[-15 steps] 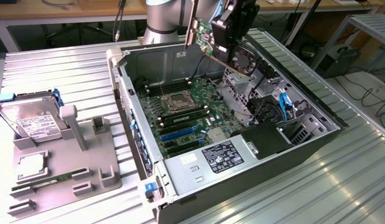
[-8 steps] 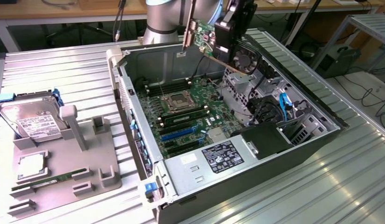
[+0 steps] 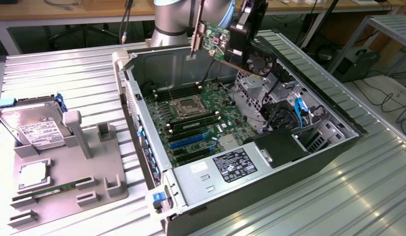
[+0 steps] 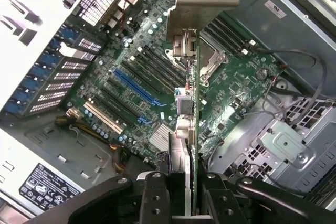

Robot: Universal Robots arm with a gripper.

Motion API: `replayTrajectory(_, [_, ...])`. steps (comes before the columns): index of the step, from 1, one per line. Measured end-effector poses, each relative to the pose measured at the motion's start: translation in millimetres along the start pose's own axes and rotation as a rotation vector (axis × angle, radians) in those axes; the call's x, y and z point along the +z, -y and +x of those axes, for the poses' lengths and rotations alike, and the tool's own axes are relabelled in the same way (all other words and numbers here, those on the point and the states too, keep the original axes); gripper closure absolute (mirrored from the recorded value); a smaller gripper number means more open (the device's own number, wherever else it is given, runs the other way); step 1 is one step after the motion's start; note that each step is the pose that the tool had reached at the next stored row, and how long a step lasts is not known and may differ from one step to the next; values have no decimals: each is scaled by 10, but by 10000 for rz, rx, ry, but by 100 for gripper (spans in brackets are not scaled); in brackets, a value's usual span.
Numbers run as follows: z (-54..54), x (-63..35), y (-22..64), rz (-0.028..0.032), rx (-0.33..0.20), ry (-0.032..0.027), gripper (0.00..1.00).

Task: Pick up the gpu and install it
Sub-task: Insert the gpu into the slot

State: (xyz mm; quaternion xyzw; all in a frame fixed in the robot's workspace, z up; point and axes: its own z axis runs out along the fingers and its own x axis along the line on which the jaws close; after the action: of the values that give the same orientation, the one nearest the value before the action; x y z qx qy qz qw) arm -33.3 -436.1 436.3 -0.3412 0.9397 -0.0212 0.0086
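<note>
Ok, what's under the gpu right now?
The motherboard: a blue slot, black slots and the CPU socket. The gpu, seen edge-on, hides a thin strip of it.

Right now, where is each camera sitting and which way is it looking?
Exterior view: off the arm, above, looking down into the open computer case; the arm and gripper show.
Wrist view: on the wrist, looking past the held gpu onto the motherboard; the gripper's fingers show.
Both share the gpu and motherboard.
</note>
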Motion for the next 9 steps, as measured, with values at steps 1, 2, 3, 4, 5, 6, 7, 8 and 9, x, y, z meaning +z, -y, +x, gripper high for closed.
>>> replayTrajectory(1, [1,0,-1,0,-134,6,72])
replayTrajectory(2, [1,0,-1,-1,-320,15,72])
replayTrajectory(3, [2,0,-2,-1,-466,22,72])
replayTrajectory(4, [3,0,-2,-1,-580,27,72])
replayTrajectory(5, [3,0,-2,-2,-682,31,72])
replayTrajectory(6, [3,0,-2,-2,-769,35,72])
replayTrajectory(7, [3,0,-2,-2,-894,41,72])
replayTrajectory(8, [3,0,-2,-2,-1074,49,72])
replayTrajectory(9, [4,0,-3,-2,-1207,56,72])
